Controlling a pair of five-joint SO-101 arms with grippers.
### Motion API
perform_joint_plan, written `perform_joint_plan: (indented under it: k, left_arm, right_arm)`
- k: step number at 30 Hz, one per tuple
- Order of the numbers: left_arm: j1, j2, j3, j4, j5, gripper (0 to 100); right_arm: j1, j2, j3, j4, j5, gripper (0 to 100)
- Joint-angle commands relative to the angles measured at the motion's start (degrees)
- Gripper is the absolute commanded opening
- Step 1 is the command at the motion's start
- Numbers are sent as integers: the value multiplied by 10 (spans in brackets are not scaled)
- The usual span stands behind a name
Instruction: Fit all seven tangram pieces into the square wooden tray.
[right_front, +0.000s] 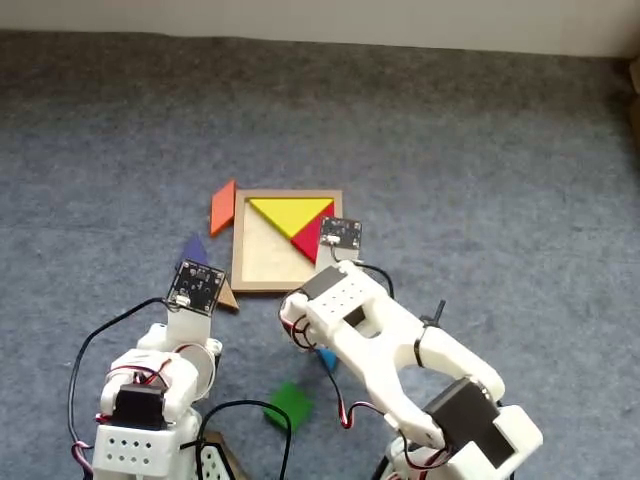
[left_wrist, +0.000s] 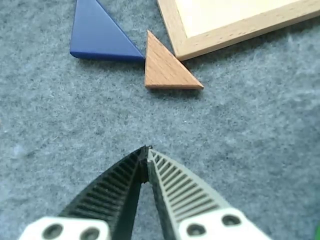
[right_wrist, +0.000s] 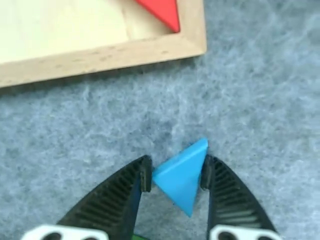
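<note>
Wooden triangle (left_wrist: 167, 69) touches navy triangle (left_wrist: 100, 35) beside tray (left_wrist: 240, 31)

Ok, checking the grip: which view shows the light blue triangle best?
The right wrist view: the light blue triangle sits whole between the fingers of the right end effector, both touching it. The high view catches one corner under that arm. The left wrist view faces the navy triangle and wooden triangle.
</note>
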Motion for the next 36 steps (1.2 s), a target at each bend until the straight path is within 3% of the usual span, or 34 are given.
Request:
perform_joint_plan:
  k: [1,6,22,27,36]
  left_arm:
    - [-7,-2,12,3,-4,7]
    - [-7,-2,12,3,-4,7]
    - [-7,-2,12,3,-4,7]
    - [-7,-2,12,3,-4,7]
    - [-7,-2,12,3,-4,7]
  right_arm:
    - [-6,0,5,13,-2,134]
    - [-6,-5,4,15,-1,2]
    - [-14,-7,-73,85,1,13]
    - [-46,-7,-112,127,55,13]
    - [-52,-7,-111,124,61,14]
